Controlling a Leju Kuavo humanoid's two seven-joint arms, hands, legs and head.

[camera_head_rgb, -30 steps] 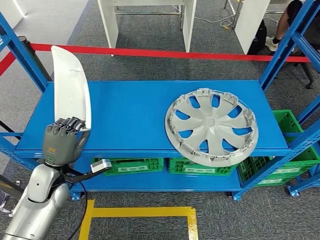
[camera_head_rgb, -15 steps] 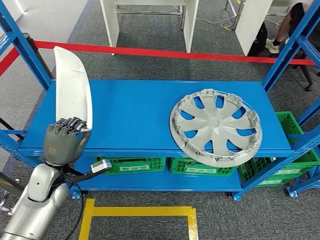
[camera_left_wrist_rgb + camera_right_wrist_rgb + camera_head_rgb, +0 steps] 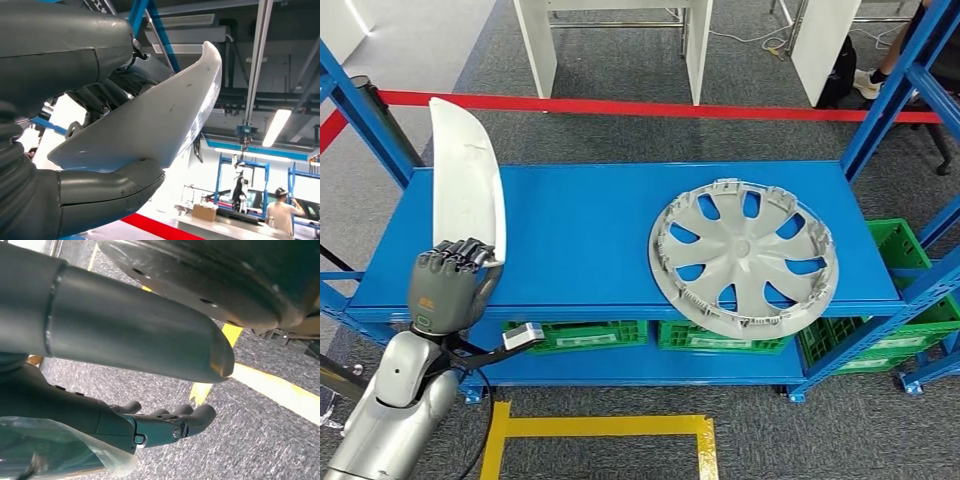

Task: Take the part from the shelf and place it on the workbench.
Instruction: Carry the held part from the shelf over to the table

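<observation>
Upright, the white part (image 3: 467,175) is gripped by the left hand (image 3: 444,285) (right hand (image 3: 166,425) loosely spread, empty).

I'm looking at a workshop hall: blue steel shelf (image 3: 622,235), green crates (image 3: 576,332) beneath, floor tape (image 3: 607,425), ceiling strip lights (image 3: 277,127).

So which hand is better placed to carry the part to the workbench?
Left. The left hand already grips the white curved part, held upright above the blue shelf. The right hand hangs over the floor, holding nothing.
</observation>
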